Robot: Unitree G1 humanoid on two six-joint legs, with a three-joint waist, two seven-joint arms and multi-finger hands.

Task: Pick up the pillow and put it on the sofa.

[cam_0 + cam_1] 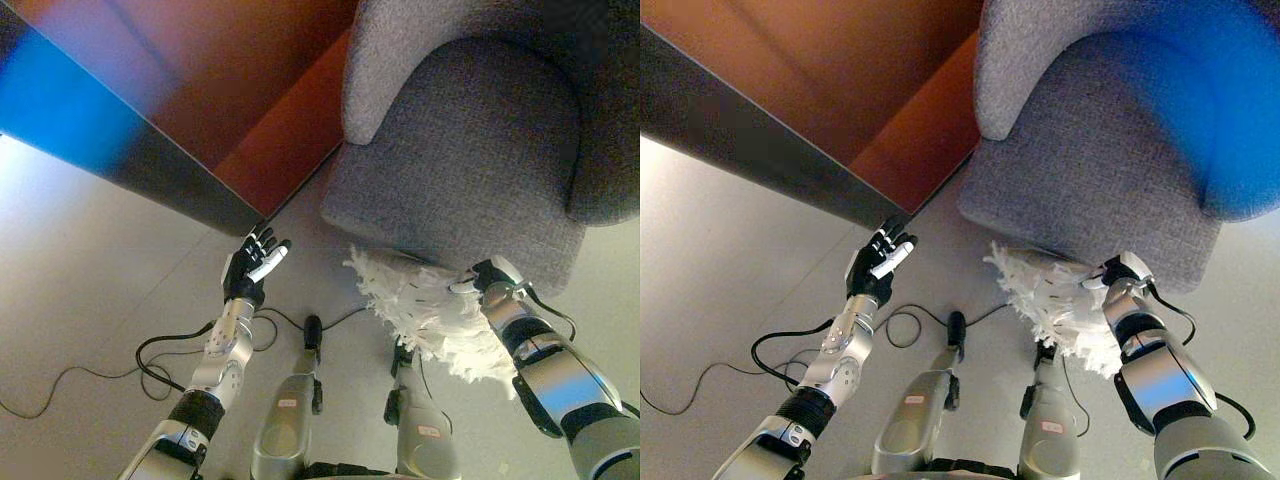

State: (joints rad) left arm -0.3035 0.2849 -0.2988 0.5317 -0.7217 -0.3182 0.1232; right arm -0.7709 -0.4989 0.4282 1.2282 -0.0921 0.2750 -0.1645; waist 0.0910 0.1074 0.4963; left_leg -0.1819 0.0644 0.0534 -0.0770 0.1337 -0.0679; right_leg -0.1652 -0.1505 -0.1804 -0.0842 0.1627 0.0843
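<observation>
White fluffy shaggy pillow (pixel 430 312) hangs off floor, just below front edge of grey fabric sofa seat (pixel 470 170), top edge touching it. Right hand (pixel 487 277) grips pillow's upper right corner, fingers curled into fluff, likely to lift it onto seat. Left hand (pixel 252 266) apart, over pale floor (pixel 80 270), fingers straight, holding nothing, probably for balance.

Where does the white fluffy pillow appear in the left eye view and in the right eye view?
Left eye view: the pillow is right of centre, lower half, just below the sofa's front edge.
Right eye view: the pillow sits at nearly the same place, slightly further left.
Shared landmark: the grey sofa directly above it, with the right hand at the pillow's right side.
</observation>
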